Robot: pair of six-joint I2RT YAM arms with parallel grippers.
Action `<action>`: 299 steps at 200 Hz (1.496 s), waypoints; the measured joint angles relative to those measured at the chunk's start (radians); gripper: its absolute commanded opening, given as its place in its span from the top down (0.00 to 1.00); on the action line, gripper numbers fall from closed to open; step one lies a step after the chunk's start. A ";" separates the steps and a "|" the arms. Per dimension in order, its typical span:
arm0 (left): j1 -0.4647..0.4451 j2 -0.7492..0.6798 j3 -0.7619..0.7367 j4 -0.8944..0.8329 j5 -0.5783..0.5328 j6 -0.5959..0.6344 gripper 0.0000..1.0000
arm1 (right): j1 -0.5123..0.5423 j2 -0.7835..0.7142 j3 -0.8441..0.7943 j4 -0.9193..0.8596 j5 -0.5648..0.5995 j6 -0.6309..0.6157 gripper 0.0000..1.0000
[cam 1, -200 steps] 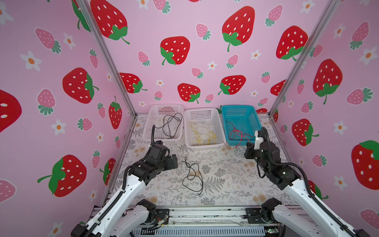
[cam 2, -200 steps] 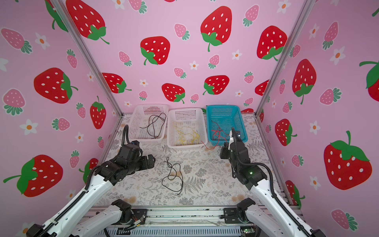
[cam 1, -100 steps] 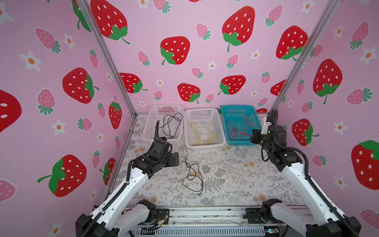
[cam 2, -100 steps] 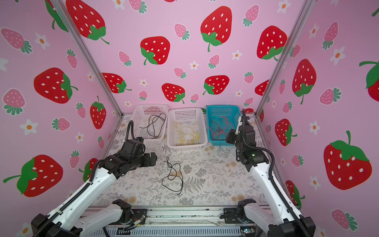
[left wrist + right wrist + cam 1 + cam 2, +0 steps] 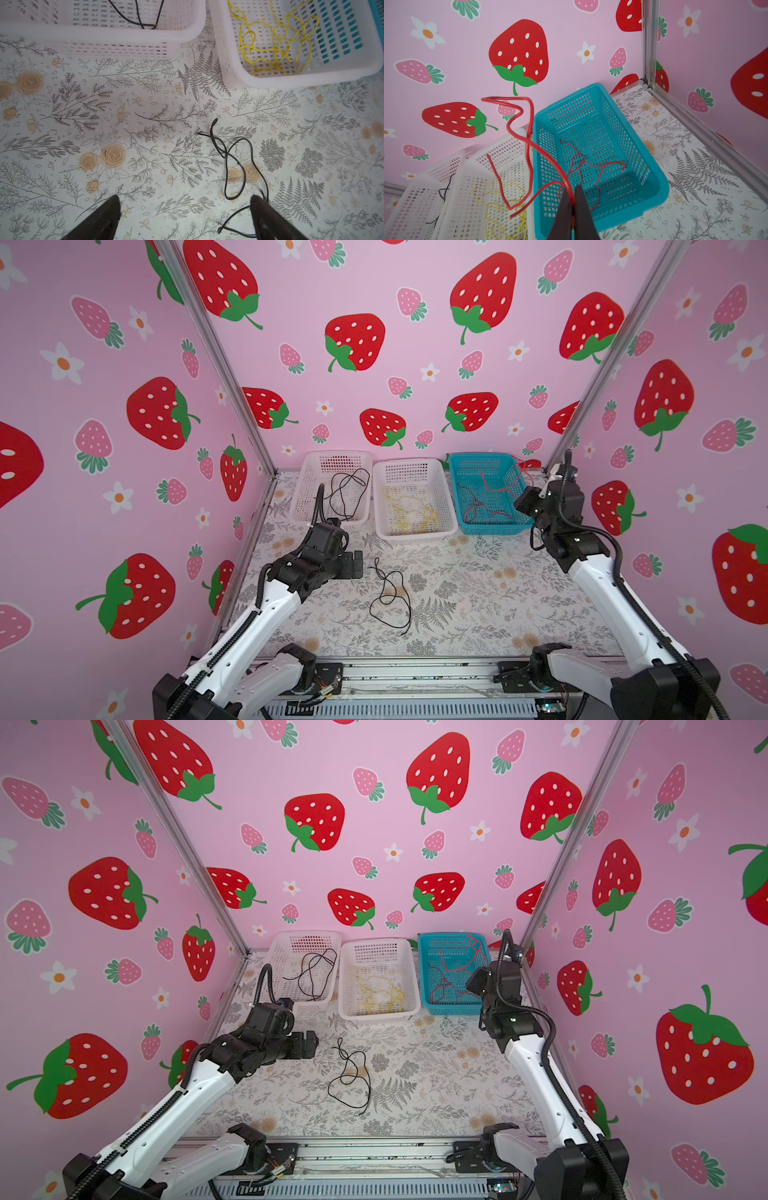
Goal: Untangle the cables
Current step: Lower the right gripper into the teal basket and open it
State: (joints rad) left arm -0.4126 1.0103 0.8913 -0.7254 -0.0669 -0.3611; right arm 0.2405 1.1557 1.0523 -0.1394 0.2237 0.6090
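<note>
K: Right arm has swung up and away from the near edge of the blue basket (image 5: 494, 526) since a second ago, and now sits beside its right wall. Left arm has edged right, barely.

M: Right gripper (image 5: 572, 188)?

K: Pressed together, pinching a red cable (image 5: 529, 124) at the tips. In the wrist view the tips are over the basket's near end and the free loops spring up and outward. Cannot tell whether they clear the wall.

M: Other cables?

K: Mostly sorted. Red strands (image 5: 478, 504) are in the blue basket, yellow cables (image 5: 276, 49) in the middle white basket (image 5: 409, 462), and black cables (image 5: 347, 489) in the far-left white basket (image 5: 338, 454). One black cable (image 5: 227, 154) lies loose on the table (image 5: 498, 605), centre.

M: Left gripper (image 5: 185, 200)?

K: Spread wide, empty, well above the table.

M: Relation for the pick?

K: The black cable lies just right of the left gripper. Its long axis runs near to far, with its far tip closest to the fingers. Left arm is much nearer. Right arm is well apart and occupied. Judgement: left takes it with a short move right, jaws set across the strand.
</note>
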 measured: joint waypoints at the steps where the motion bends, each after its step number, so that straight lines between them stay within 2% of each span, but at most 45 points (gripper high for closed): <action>1: 0.000 0.000 0.000 0.000 0.000 0.000 0.01 | 0.000 0.002 0.001 0.000 0.000 0.000 1.00; 63: -0.005 0.000 0.000 -0.013 0.008 0.002 0.01 | -0.058 0.190 0.076 0.013 -0.010 0.048 1.00; 157: -0.015 -0.010 0.000 -0.016 0.008 0.002 0.01 | -0.096 0.439 0.177 0.031 0.012 0.035 1.00; 299: -0.021 -0.010 0.000 -0.018 0.007 0.002 0.01 | -0.105 0.597 0.177 0.039 -0.033 0.031 1.00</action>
State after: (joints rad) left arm -0.4332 1.0000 0.8913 -0.7437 -0.0597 -0.3595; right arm 0.1352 1.7531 1.2297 -0.1005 0.1905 0.6399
